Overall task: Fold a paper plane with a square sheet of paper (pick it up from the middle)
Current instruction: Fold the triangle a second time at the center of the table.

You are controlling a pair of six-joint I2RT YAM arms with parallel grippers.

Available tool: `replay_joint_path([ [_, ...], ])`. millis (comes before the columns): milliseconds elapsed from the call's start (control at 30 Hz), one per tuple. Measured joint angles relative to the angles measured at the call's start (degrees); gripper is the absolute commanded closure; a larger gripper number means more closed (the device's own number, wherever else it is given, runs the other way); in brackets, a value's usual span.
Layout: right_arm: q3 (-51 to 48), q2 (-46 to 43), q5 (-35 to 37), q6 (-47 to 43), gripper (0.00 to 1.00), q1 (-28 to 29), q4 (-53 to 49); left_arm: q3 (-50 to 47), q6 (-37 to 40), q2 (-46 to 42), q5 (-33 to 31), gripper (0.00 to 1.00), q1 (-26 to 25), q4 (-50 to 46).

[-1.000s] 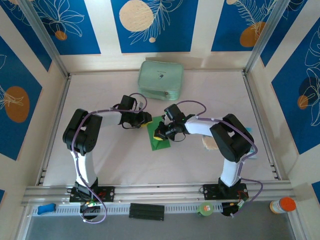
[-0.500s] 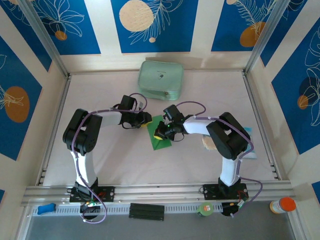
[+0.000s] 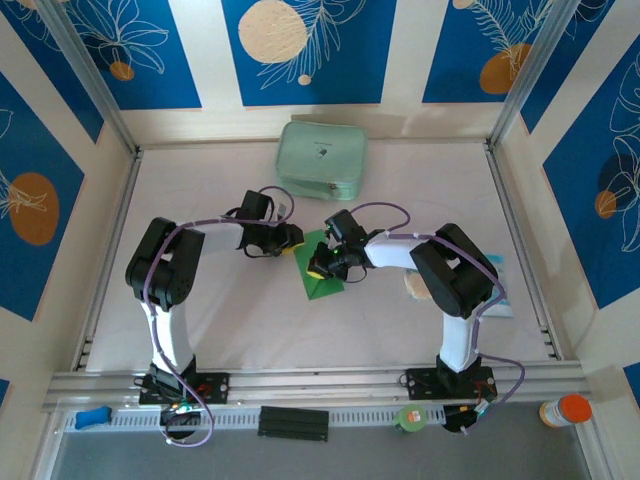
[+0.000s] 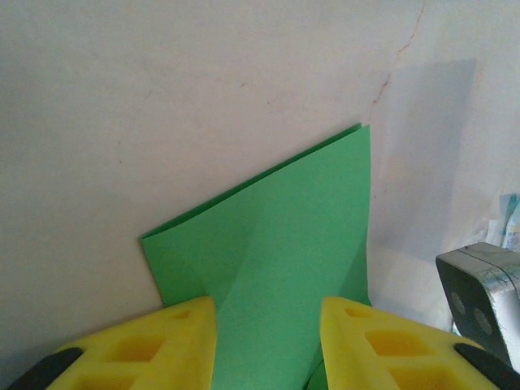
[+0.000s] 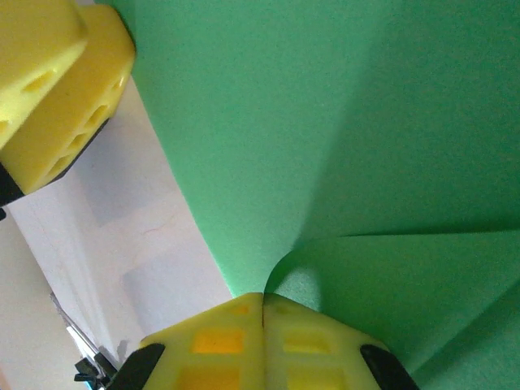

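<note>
Blue patterned walls surround a white bench, seen from above. A partly folded green sheet of paper lies flat at the bench's middle, with its long axis running from the far side toward the arm bases. A pale mint pouch sits well apart at the far edge.

The left pincer is at the sheet's far left corner, its yellow fingers apart with the paper between and ahead of them. The right pincer reaches in from the right and is over the sheet's middle, so it is the nearer one. Its fingers are closed together, and a curled edge of paper meets their tips. Whether they pinch that edge or only press on it cannot be told.

The next fold likely turns on that raised flap, which lies to the right of the long axis.
</note>
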Motion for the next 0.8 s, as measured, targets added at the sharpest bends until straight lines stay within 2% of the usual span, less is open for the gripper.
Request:
replay_joint_path([
  [800,0.0,0.09,1.7,0.61,1.0,0.0,0.92,0.0,0.02,0.0,0.0,0.6,0.0,-0.07],
])
